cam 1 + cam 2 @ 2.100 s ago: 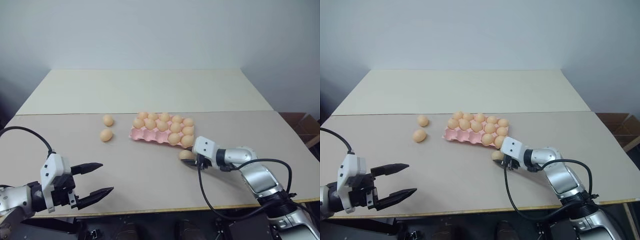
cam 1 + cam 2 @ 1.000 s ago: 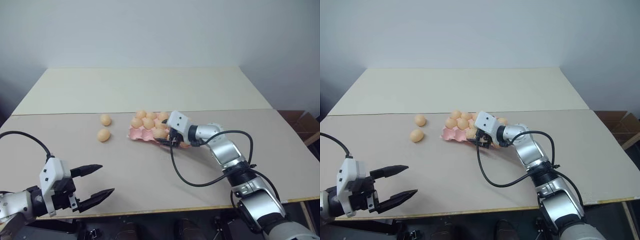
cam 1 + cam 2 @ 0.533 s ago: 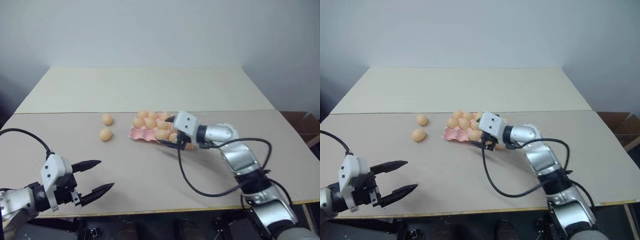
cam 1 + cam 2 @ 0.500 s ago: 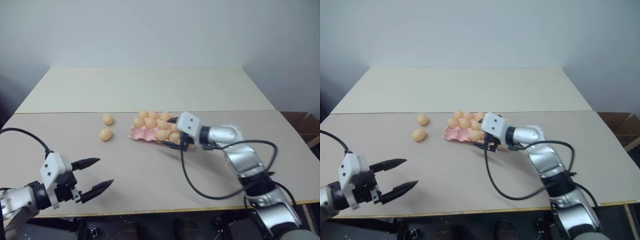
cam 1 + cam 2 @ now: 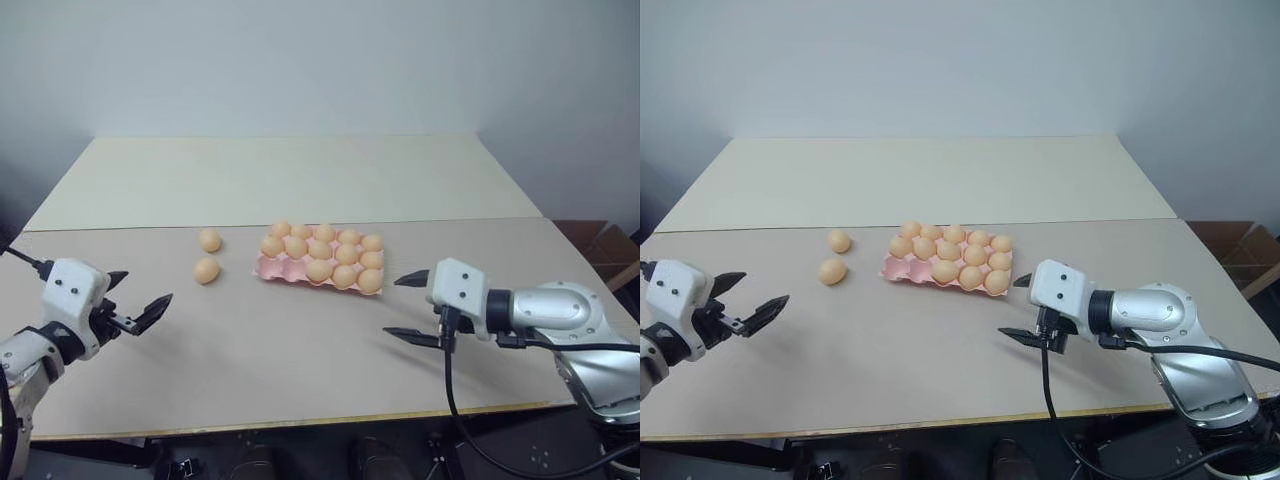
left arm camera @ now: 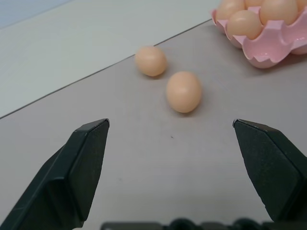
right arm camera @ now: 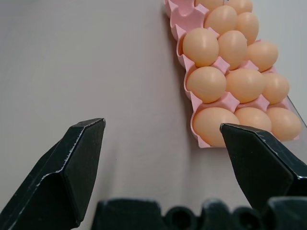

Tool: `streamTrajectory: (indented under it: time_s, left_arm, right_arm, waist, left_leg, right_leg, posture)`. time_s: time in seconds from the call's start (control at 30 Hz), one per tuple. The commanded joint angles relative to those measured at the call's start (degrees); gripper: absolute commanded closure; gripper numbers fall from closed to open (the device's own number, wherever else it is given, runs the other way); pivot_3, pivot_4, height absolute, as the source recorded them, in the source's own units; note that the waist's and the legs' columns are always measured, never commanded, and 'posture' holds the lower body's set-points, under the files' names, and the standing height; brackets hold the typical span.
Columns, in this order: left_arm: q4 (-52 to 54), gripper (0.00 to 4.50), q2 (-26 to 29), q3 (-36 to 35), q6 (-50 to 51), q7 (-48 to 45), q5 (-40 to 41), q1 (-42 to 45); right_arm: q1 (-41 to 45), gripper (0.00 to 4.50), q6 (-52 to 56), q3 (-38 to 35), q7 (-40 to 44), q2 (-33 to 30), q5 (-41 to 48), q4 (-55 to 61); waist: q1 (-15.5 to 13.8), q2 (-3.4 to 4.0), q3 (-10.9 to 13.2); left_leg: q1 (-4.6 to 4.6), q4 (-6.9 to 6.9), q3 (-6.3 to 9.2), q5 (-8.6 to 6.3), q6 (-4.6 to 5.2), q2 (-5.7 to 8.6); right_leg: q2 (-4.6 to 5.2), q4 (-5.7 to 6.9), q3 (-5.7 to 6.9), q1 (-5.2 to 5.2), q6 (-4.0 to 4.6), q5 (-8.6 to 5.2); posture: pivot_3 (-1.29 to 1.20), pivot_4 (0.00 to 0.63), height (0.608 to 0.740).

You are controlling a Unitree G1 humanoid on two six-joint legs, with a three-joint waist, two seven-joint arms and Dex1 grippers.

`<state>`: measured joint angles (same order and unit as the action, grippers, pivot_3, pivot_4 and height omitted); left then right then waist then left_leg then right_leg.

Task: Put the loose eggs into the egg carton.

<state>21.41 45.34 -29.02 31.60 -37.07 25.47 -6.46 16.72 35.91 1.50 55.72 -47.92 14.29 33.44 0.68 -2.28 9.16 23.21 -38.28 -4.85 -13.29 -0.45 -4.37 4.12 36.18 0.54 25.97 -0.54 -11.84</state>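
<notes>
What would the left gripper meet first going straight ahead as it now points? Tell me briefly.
Probably the nearer of the two loose pale orange-tan eggs, which lies almost centred between the open left gripper fingers on the table. The second egg lies just behind; depth is uncertain.

We can't count the cups in the egg carton (image 5: 300, 268) from the head views; the eggs packed in it (image 5: 322, 249) hide most cup floors, and whether any cup at the 12 o'clock row sits bare is too small to tell; in the left wrist view the carton runs off the edge, just a corner with a few eggs; in the right wrist view the far end is cut off too; the right arm (image 5: 590, 340) leaves the picture at 4 o'clock.
</notes>
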Motion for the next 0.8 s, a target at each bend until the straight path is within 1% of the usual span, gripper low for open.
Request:
streamTrajectory:
  time_s: [0.03,0.17,0.4,0.5,0.63,0.8]
  left_arm:
    - [-0.2,0.0,0.5,0.1,0.7,0.6,0.7,3.0]
    - [-1.7,0.0,-0.1,1.9,1.0,0.5,0.9,6.3]
    - [-9.8,0.0,-3.5,11.0,0.4,4.6,-3.7,16.3]
    - [-13.0,0.0,-5.1,12.7,0.1,6.0,-5.0,19.2]
    - [-20.8,0.0,-7.7,16.0,-1.7,6.7,-7.5,24.0]
    - [-30.4,0.0,-10.5,18.7,-6.9,5.7,-9.8,28.0]
  right_arm:
    - [-0.3,0.04,0.8,-1.2,-1.5,-0.5,0.9,2.4]
    - [-0.5,0.04,1.2,-0.9,-2.4,-0.7,1.2,2.6]
    - [-0.1,0.04,1.6,0.4,-3.9,-0.3,1.1,2.3]
    - [-0.1,0.04,1.8,0.5,-4.2,-0.5,1.2,2.4]
    - [-0.6,0.04,2.3,0.2,-4.7,-0.9,1.1,2.5]
    - [-0.8,0.04,2.7,0.0,-5.5,-1.0,0.9,2.2]
  waist:
    - [0.0,0.0,0.0]
    - [-0.2,-0.01,0.0]
    - [-0.5,-0.04,0.0]
    - [-0.5,-0.05,0.0]
    - [-0.6,-0.06,0.0]
    - [-0.7,-0.06,0.0]
  left_leg:
    - [0.01,-0.01,0.0,0.0,0.0,0.0]
    - [0.03,-0.04,0.01,0.0,0.0,0.01]
    - [0.05,-0.05,0.03,0.01,0.01,0.08]
    - [0.04,-0.07,0.03,0.01,0.01,0.09]
    - [0.04,-0.08,0.05,0.01,0.01,0.1]
    - [0.06,-0.16,0.06,0.01,0.01,0.11]
  right_leg:
    - [0.0,0.0,0.0,0.0,0.0,0.0]
    - [0.01,0.0,-0.01,-0.02,0.0,0.03]
    - [0.02,-0.04,-0.03,-0.07,0.25,0.29]
    - [0.02,-0.05,-0.03,-0.1,0.23,0.3]
    - [0.02,-0.03,-0.04,-0.13,0.23,0.31]
    - [0.02,-0.05,-0.04,-0.16,0.18,0.35]
  posture:
    - [0.0,0.15,0.74]
    - [0.0,0.15,0.74]
    - [0.0,0.15,0.74]
    - [0.0,0.15,0.74]
    - [0.0,0.15,0.74]
    - [0.0,0.15,0.74]
